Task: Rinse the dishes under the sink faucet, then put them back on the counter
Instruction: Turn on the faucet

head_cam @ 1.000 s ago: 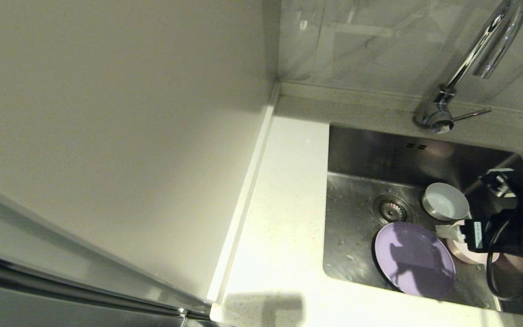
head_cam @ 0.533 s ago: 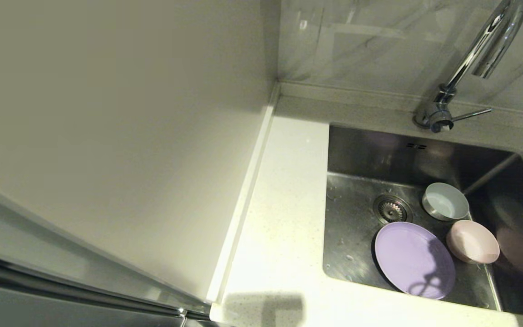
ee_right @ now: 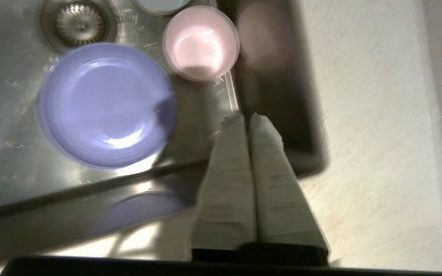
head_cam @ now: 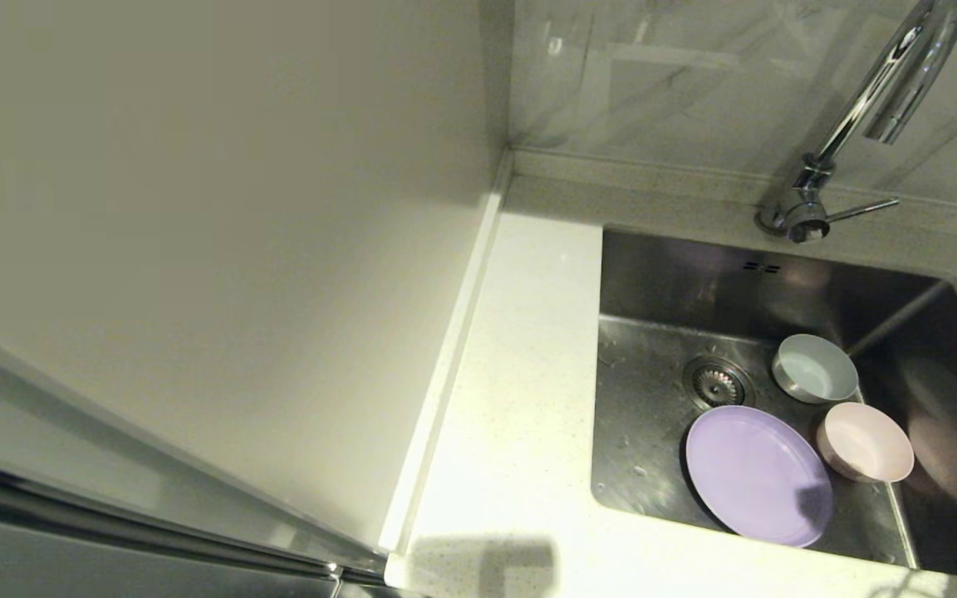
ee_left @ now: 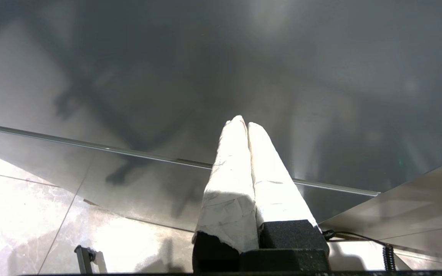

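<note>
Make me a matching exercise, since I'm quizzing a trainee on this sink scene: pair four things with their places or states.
Things:
1. flat lilac round plate
2. small pale pink bowl
3. small pale blue-grey bowl
4. right gripper

Places or states:
A. shut and empty, above the near edge of the stainless steel sink
B. on the sink floor, just right of the round metal drain strainer
C. on the sink floor, nearest the front rim
D. against the sink's right wall

Pairs: 1-C, 2-D, 3-B, 4-A
</note>
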You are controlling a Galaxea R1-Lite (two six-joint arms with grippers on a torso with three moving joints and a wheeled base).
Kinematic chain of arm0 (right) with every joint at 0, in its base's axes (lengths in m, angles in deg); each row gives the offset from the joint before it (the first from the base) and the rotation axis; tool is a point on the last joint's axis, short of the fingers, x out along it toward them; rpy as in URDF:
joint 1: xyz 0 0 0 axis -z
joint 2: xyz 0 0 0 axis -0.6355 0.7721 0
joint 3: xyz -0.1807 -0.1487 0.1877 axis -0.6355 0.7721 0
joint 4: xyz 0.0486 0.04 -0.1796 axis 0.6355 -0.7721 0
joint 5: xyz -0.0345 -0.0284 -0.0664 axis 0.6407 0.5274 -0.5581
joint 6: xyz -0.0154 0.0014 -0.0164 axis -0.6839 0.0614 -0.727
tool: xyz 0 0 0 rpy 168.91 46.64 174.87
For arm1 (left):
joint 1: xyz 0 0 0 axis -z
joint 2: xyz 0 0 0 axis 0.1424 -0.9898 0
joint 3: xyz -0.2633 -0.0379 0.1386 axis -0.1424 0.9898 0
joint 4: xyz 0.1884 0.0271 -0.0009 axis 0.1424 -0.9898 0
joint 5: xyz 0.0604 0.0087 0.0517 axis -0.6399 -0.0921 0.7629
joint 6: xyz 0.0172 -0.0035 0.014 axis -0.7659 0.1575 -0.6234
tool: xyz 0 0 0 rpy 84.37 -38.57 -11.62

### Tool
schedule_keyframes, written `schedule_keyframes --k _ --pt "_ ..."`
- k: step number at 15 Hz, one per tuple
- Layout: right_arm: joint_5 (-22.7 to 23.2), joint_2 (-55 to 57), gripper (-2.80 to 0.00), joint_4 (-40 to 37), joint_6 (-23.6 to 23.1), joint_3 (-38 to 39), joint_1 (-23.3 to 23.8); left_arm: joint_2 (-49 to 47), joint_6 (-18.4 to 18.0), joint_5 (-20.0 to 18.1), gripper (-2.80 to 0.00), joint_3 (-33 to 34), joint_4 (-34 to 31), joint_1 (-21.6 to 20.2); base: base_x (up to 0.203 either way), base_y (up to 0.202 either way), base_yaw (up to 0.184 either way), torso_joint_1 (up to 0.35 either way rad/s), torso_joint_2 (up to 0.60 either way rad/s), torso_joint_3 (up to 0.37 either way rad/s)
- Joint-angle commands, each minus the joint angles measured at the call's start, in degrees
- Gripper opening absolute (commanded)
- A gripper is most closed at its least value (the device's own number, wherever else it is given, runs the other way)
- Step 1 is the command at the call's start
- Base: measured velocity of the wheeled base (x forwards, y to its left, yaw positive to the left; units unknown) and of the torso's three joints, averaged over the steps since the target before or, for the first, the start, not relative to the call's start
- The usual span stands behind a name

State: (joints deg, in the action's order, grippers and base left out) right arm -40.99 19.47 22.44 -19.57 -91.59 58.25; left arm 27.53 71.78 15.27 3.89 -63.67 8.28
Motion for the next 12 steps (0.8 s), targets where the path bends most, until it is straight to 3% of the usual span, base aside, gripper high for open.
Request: schedule_keyframes --k 1,8,12 --pt "2.2 0.4 -2.8 -1.0 5.3 -3.7 0.1 0.0 0.0 0.1 -2.8 0.2 0.0 0.0 0.0 0.0 0.0 0.0 0.0 0.0" --pt "6.4 18.2 -2.8 -6.7 22.7 -26.6 -2.7 0.0 0.0 0.0 -2.8 0.2 0.0 0.0 0.0 0.0 0.0 0.0 0.0 0.0" --pt "12.6 28.5 -2.8 -14.6 29.4 -39.5 -3.4 0.0 0.0 0.0 -2.8 0.1 0.0 0.0 0.0 0.0 0.0 0.0 0.0 0.0"
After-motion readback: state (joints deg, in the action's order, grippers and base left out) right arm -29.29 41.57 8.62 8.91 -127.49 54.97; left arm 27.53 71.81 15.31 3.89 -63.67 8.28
